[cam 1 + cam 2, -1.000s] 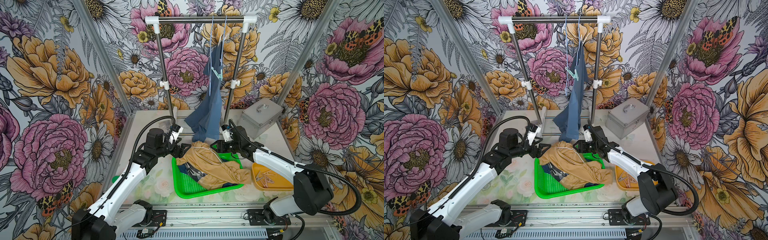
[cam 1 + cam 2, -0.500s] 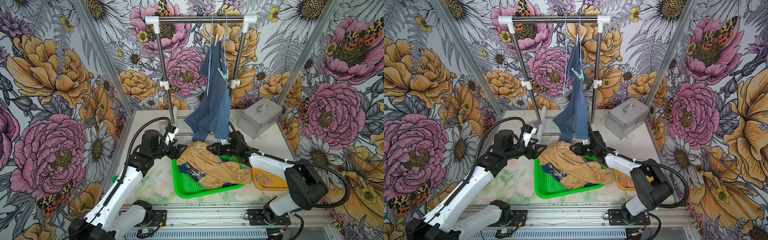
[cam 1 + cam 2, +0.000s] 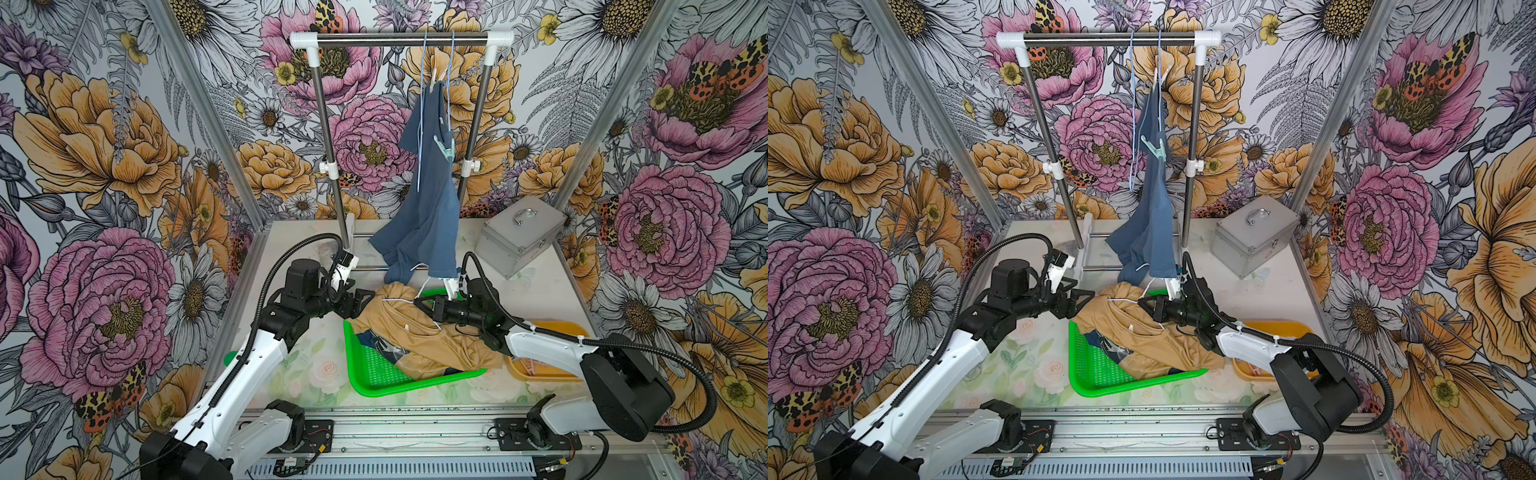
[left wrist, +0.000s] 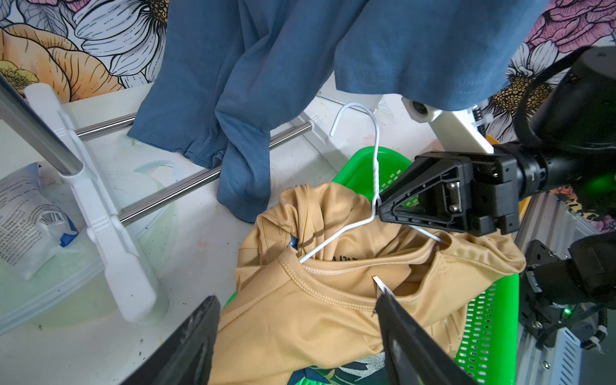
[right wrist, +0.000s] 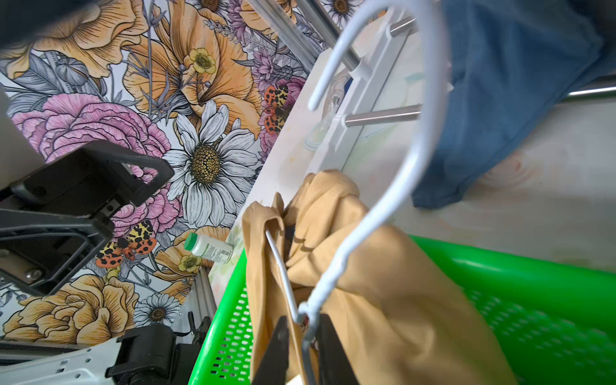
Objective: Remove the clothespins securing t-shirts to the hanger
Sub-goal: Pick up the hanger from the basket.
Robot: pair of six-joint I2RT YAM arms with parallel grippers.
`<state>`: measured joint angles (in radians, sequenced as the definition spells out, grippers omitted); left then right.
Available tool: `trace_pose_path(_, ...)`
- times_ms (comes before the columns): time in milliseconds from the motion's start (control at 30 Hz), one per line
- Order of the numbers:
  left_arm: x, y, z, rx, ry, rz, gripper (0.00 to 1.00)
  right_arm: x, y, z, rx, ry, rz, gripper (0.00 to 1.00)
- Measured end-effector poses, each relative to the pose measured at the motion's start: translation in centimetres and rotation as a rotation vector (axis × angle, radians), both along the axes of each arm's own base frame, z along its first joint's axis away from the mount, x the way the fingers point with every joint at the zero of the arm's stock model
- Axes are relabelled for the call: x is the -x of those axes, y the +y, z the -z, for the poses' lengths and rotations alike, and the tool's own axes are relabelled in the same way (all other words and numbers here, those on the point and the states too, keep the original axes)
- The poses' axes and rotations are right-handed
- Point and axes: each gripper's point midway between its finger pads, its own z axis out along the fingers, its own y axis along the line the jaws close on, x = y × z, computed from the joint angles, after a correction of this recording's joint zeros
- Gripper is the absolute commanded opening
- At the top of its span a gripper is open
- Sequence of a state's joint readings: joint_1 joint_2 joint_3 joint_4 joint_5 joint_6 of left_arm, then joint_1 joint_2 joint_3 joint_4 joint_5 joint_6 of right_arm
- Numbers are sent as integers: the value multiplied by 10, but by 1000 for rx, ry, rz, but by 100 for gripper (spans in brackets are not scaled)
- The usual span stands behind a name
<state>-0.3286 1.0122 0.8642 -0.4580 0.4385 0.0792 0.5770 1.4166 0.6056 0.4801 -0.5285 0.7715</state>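
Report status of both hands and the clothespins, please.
Left hand open beside tan shirt. Right hand astride neck of white wire hanger, grip unconfirmed. Mint green clothespin on hung slate blue shirt; hem overhangs right wrist.

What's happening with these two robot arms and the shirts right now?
Two robot arms are working on shirts clipped to hangers. The right gripper has its jaws closing around the neck of a white wire hanger, which lies with the tan shirt on the green basket. The left gripper is open, poised at that shirt's collar. Behind them the blue shirt hangs from the rack with a mint green clothespin clipped to it.
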Motion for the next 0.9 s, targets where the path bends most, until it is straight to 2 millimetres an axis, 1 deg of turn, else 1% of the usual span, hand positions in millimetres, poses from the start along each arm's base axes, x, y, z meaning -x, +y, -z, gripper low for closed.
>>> trace_pose_path(167, 0, 0, 1, -6, -2, 4, 76, -3, 12, -5, -53, -27, -13, 17)
trace_pose_path(200, 1, 0, 1, -7, -3, 6, 76, -3, 14, -4, -58, -27, -16, 15)
trace_pose_path(300, 2, 1, 3, -19, 1, 8, 76, -4, 20, 3, -72, -17, -28, 0)
trace_pose_path(367, 3, 2, 4, -26, 2, 12, 76, -4, 24, 2, -97, -11, -39, 0)
trace_pose_path(433, 4, 3, 5, -32, 5, 12, 76, -4, 25, -4, -123, -31, -40, 0)
trace_pose_path(567, 4, 4, 4, -46, -9, 22, 77, 5, 17, -13, -145, -66, -16, 0)
trace_pose_path(667, 4, 4, -2, -56, -34, 33, 78, 15, 7, -22, -145, -97, 12, 0)
trace_pose_path(900, 1, 4, -16, -92, -113, 75, 82, 42, 1, -49, -80, -193, 12, 0)
